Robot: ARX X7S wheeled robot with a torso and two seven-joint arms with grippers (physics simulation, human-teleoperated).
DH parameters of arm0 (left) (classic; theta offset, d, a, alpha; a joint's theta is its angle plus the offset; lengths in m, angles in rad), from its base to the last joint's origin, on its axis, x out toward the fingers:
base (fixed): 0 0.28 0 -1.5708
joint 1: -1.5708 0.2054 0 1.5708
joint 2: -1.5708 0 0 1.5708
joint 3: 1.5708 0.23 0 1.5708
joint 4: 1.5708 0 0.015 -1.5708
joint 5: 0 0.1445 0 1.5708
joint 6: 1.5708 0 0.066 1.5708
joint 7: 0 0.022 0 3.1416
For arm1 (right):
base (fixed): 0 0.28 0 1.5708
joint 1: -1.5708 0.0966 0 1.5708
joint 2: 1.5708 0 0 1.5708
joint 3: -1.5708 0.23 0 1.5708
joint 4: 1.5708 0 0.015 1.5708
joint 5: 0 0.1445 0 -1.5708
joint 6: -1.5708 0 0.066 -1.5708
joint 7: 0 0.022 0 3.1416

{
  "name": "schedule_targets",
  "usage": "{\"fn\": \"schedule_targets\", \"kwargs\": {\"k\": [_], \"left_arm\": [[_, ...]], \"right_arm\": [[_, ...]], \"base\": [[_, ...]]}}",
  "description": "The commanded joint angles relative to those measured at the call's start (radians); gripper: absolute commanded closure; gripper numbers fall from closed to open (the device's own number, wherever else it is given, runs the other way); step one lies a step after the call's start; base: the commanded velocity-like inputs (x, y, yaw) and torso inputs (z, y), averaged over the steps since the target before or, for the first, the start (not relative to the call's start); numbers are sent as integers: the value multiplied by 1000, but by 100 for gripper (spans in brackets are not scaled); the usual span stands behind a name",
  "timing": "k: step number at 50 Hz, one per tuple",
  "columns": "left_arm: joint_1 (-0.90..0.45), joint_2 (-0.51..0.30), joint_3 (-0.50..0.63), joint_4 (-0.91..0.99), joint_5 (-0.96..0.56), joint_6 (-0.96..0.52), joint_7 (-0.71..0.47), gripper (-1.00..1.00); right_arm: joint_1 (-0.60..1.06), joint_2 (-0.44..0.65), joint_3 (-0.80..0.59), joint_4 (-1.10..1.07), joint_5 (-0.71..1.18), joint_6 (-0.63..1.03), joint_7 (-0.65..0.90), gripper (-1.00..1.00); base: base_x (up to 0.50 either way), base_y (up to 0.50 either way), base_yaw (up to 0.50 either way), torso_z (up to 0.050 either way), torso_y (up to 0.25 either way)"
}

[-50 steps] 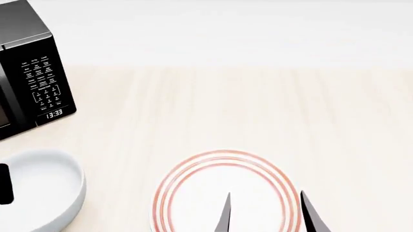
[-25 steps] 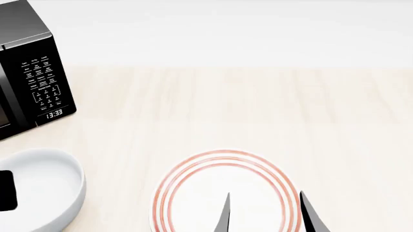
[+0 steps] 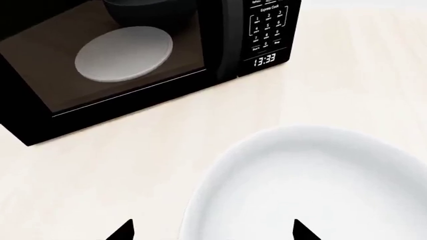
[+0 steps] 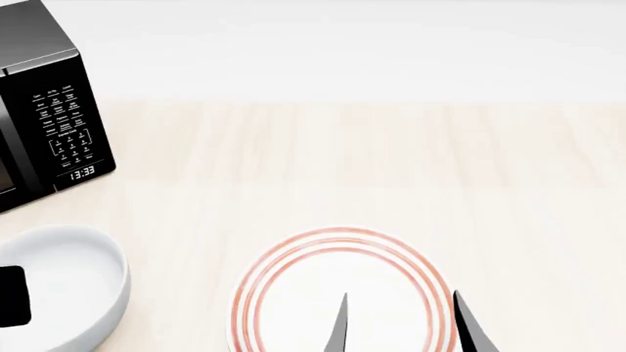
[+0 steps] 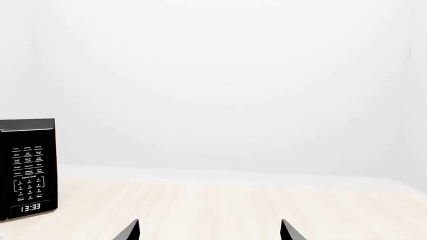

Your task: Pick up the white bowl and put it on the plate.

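Two arms: both are showing only in part, each with its dark finger tips poking into view
Left gripper (image 3: 212, 231): its two tips are standing well apart, spread wide, straddling the left rim of the white bowl (image 3: 313, 185); in the head view a dark part of it (image 4: 12, 295) is showing over the bowl's inside at the frame's left edge; whether the tips are touching the bowl I cannot tell
White bowl: sitting on the pale wooden table (image 4: 391, 169) at the near left, in front of the black microwave (image 4: 44, 110), well apart from the plate
Plate (image 4: 293, 293): lying flat on the table at near centre, red-orange rings around its rim, nothing resting on it
Right gripper (image 4: 399, 326): hanging over the plate's near right part, fingers parted and gripping nothing
Microwave: its clock is reading 13:33, and a pale dish (image 3: 124, 54) is lying inside it
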Motion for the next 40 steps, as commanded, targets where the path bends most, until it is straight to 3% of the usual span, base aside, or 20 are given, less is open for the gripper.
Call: {"fn": "schedule_targets", "kwargs": {"k": [1, 40], "left_arm": [[3, 6, 7, -15, 4, 14, 3, -100], [-4, 23, 24, -92, 35, 73, -2, -100]], "right_arm": [[1, 6, -5, -2, 3, -2, 7, -100], [6, 24, -21, 6, 17, -11, 25, -100]], "base": [[0, 0, 0, 0, 0], [0, 0, 0, 0, 0]]}}
